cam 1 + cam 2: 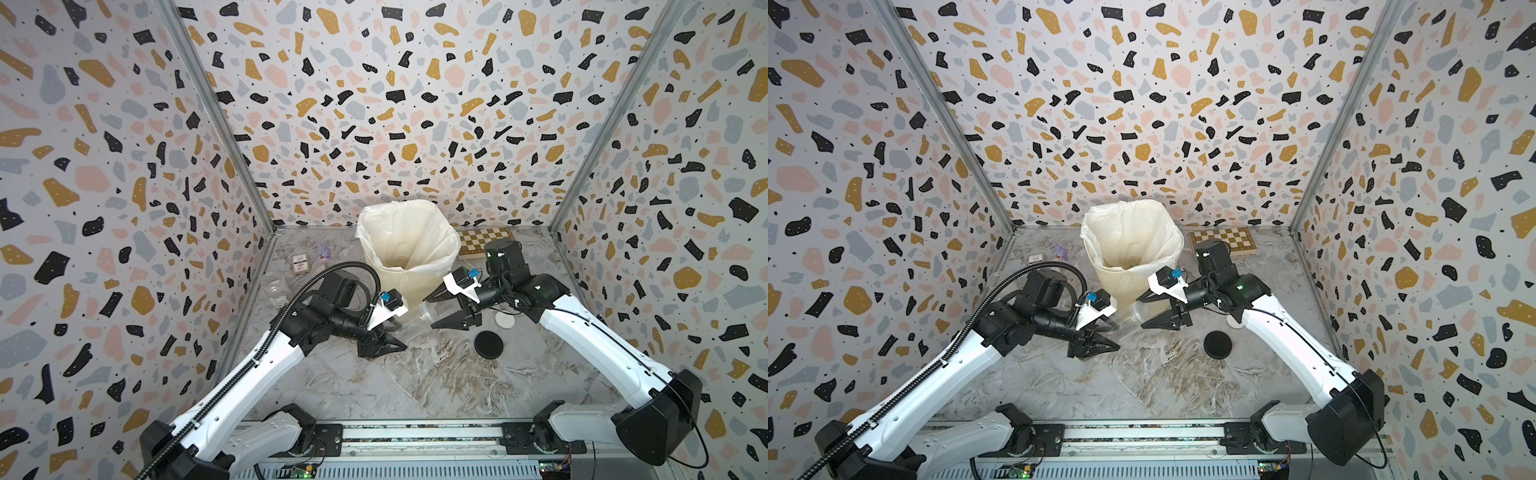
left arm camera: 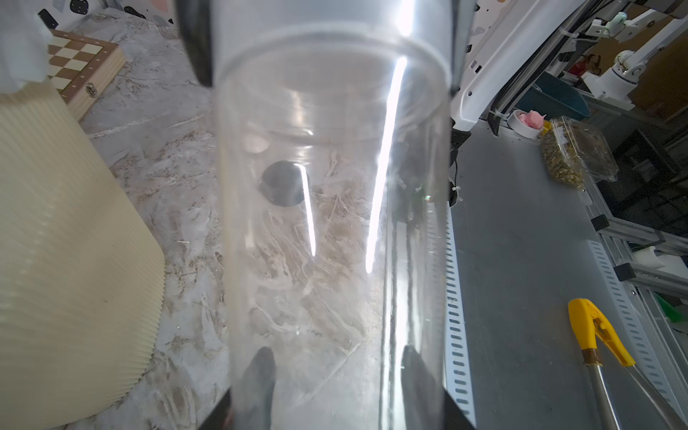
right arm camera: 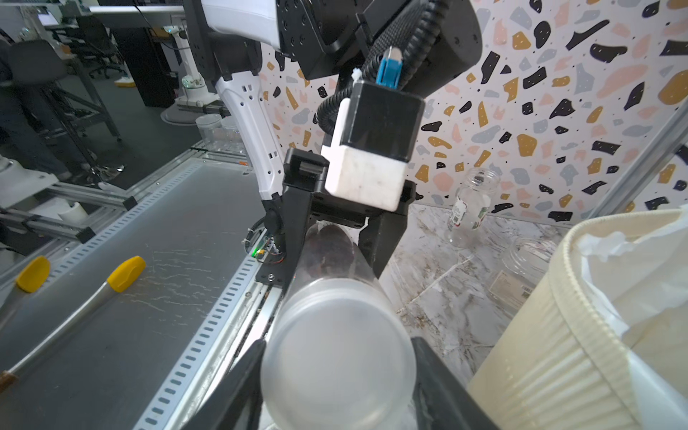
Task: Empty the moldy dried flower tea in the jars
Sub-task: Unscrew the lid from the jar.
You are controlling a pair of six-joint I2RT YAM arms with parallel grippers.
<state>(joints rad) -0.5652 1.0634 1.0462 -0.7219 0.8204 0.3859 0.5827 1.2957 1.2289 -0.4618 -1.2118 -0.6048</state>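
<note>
A clear jar (image 1: 415, 318) hangs level above the worktop (image 1: 415, 386), just in front of the bin (image 1: 405, 286). The left claw (image 1: 398, 334) is clamped on the jar's base end, and no tea shows inside. The right claw (image 1: 428, 312) straddles the jar's frosted lid (image 3: 337, 357), one finger on each side; whether it presses the lid or stands just clear of it cannot be told. In front of the bin and to its right, a white lid (image 1: 505, 320) and a black lid (image 1: 488, 343) lie flat. Left of the bin stands an open labelled jar (image 1: 275, 286). A chessboard (image 1: 478, 243) lies behind the bin.
</note>
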